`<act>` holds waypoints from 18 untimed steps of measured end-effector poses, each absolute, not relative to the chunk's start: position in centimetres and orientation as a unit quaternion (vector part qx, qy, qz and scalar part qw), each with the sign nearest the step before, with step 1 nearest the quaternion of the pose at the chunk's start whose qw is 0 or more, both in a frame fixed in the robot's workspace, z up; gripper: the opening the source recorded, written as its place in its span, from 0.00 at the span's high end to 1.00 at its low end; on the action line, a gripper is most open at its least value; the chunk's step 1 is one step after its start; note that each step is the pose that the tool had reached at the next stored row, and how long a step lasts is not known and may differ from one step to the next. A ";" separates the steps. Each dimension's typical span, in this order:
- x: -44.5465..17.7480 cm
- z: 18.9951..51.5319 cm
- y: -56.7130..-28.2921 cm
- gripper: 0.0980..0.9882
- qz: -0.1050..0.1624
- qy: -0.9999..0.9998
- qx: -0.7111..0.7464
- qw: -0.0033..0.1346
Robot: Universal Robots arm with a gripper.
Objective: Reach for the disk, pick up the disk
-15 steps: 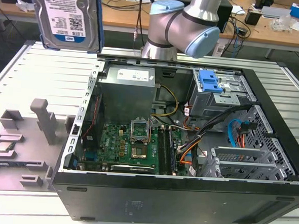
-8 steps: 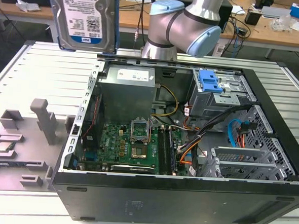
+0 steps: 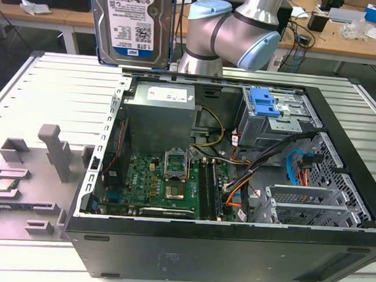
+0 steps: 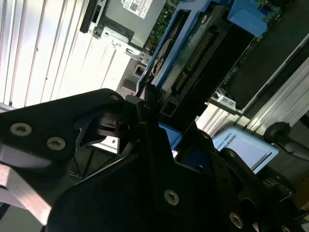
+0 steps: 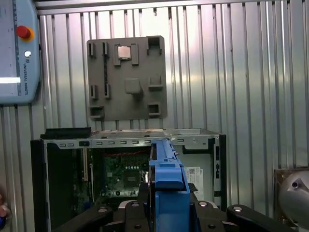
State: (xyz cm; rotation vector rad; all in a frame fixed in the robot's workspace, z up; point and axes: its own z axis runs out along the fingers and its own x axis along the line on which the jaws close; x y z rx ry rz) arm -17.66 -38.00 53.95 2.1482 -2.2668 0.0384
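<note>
The jaws of the gripper pinch the disk, holding it upright, high above the open computer case, seemingly to clear its walls.

The disk hangs upright above the ribbed table, label facing this way, seen over the far edge of the open computer case. The robot arm bends just beside it, and a chip sits on the grey tray at the exterior view's left.
</note>
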 end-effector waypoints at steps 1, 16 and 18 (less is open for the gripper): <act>-17.5 53.9 -38.0 0.70 0.012 -0.726 0.688 0.009; -15.6 52.4 -38.0 0.70 0.013 -0.726 0.688 0.010; -15.4 52.2 -38.0 0.70 0.013 -0.726 0.688 0.010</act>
